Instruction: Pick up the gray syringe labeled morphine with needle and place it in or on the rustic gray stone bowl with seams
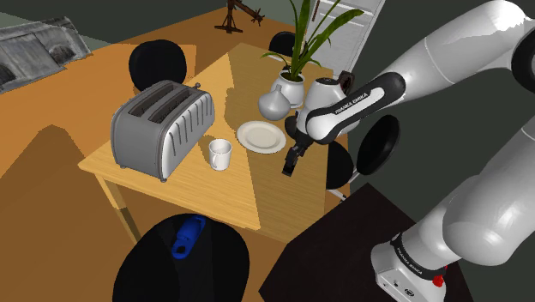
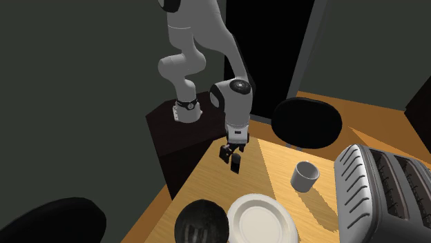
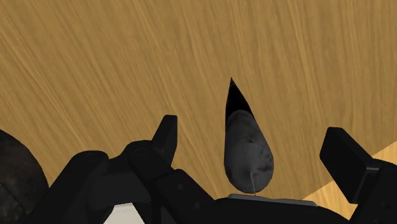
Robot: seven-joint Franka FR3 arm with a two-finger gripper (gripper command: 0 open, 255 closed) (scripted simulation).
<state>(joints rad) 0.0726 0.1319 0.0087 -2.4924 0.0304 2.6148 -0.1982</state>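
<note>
Gripper [image 3: 252, 137] is wide open with nothing in its hold. The gray syringe [image 3: 247, 156] sits between the fingers, touching neither; can't tell if it rests on the wooden table [image 3: 127, 51]. Looks early: no grasp yet, so close, lift, carry and release are all left. The dark stone bowl [image 2: 200, 222] is near, just beside the white plate [image 2: 262, 221].

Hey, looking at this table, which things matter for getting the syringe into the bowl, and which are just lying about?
For the job:
syringe
dark bowl
pincer

Just lying about:
toaster
cup
plate
potted plant
</note>
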